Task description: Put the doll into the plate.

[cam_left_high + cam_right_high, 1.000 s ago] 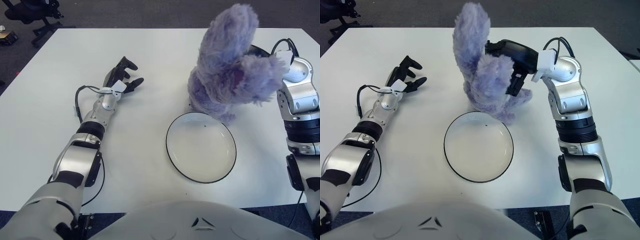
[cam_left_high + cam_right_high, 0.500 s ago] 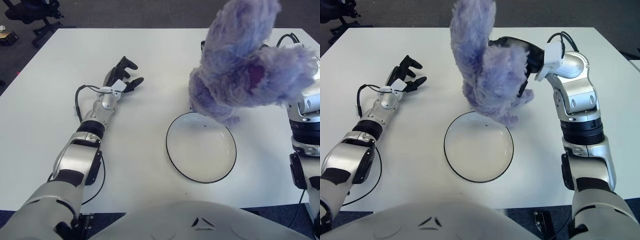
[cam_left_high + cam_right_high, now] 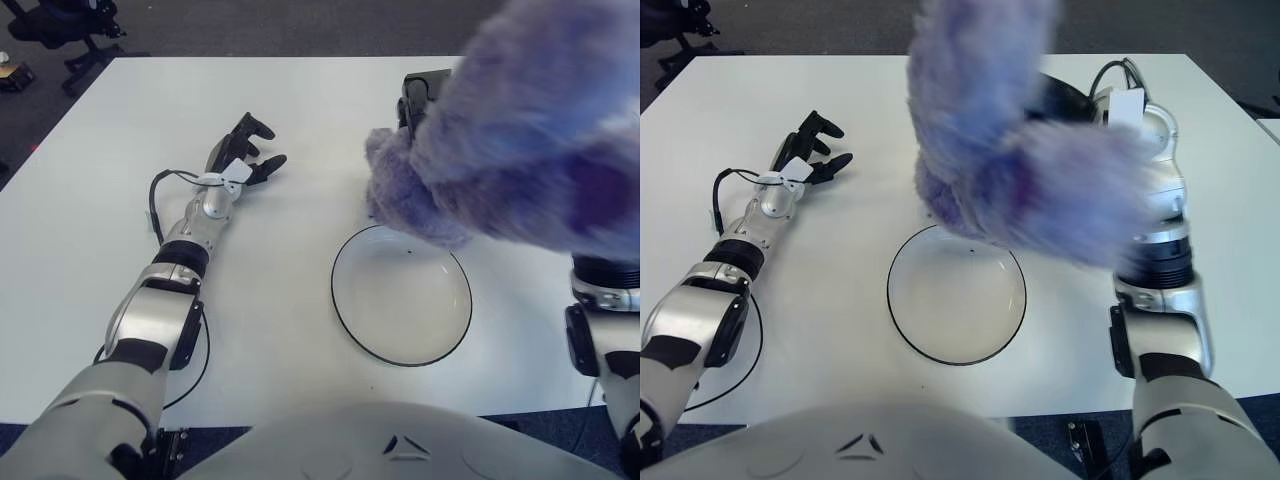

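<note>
The fluffy purple doll [image 3: 520, 150] is up in the air, large and close to my head, above the far right edge of the plate. My right hand [image 3: 418, 100] is shut on it; only a dark part of the hand shows behind the fur, the rest is hidden. The white plate [image 3: 400, 300] with a thin black rim lies flat on the table, with nothing on it. The doll's lower end [image 3: 950, 205] hangs over the plate's far rim. My left hand [image 3: 250, 150] shows open on the left of the table, well apart from the plate.
The white table [image 3: 300, 100] spreads around the plate. A black cable [image 3: 157, 205] loops beside my left forearm. An office chair [image 3: 60, 25] stands on the dark floor beyond the far left corner.
My right hand has lifted the doll higher and nearer my head, so it looks much larger and covers the right arm. The left hand and the plate have not moved.
</note>
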Robot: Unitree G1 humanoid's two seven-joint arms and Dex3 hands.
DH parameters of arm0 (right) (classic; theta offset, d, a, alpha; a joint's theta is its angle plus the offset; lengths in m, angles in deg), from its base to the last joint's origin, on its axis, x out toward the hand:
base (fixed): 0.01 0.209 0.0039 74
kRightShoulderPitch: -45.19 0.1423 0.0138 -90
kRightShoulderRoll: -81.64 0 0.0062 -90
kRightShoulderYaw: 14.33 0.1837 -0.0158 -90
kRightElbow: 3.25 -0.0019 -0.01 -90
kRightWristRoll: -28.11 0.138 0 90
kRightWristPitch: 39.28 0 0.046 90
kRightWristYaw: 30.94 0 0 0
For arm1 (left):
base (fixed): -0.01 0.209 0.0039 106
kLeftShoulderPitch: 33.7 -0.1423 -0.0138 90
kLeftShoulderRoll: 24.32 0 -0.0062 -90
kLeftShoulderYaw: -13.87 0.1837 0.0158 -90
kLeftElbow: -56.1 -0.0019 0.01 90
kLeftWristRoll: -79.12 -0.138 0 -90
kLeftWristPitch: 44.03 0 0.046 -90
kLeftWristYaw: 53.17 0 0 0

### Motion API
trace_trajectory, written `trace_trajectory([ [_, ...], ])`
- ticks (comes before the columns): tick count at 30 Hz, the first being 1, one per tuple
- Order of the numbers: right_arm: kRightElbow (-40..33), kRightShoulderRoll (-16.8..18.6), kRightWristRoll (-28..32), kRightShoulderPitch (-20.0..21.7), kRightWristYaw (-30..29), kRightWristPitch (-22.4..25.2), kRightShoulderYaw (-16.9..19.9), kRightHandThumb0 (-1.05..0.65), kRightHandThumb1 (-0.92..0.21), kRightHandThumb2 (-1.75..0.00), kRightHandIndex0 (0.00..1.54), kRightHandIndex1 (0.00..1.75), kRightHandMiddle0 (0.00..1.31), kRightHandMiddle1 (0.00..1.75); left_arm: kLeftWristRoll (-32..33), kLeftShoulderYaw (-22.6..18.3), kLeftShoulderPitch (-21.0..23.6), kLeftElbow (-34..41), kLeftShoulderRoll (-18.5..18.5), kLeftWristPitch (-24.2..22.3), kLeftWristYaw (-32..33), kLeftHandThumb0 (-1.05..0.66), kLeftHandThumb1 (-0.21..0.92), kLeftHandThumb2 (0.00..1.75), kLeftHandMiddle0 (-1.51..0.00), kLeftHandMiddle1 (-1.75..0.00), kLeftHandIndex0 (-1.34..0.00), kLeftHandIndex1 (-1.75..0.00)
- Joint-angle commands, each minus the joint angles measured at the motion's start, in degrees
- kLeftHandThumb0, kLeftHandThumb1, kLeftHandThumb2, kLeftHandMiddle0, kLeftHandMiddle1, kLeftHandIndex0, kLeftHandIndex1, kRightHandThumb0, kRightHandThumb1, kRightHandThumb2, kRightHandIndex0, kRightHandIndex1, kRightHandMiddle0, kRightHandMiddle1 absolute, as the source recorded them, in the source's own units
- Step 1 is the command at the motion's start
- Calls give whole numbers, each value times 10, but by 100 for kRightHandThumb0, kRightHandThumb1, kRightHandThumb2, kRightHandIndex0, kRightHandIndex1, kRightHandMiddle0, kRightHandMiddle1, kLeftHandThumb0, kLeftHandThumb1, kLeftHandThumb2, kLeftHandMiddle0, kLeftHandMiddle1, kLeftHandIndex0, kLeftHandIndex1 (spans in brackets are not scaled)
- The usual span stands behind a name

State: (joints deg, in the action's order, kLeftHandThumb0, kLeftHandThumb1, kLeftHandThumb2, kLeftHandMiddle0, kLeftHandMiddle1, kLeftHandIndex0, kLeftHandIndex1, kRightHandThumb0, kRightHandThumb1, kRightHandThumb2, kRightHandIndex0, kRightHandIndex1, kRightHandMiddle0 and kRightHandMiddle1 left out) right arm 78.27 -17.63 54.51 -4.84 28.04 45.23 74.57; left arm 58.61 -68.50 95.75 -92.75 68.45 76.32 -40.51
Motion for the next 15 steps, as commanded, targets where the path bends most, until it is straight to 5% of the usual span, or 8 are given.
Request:
trace_trajectory([
  [1,-3,2,11,14,4,-7,5,0,-21,-139,77,157,48,175,-4,7,-3,-11,3,-12,-9,-1,92,36,-41,-157,-28,-142],
  [15,-2,3,12,14,7,-7,7,0,-21,-138,76,157,47,175,-12,17,0,-13,4,-16,-7,-1,92,36,-42,-156,-27,-144],
])
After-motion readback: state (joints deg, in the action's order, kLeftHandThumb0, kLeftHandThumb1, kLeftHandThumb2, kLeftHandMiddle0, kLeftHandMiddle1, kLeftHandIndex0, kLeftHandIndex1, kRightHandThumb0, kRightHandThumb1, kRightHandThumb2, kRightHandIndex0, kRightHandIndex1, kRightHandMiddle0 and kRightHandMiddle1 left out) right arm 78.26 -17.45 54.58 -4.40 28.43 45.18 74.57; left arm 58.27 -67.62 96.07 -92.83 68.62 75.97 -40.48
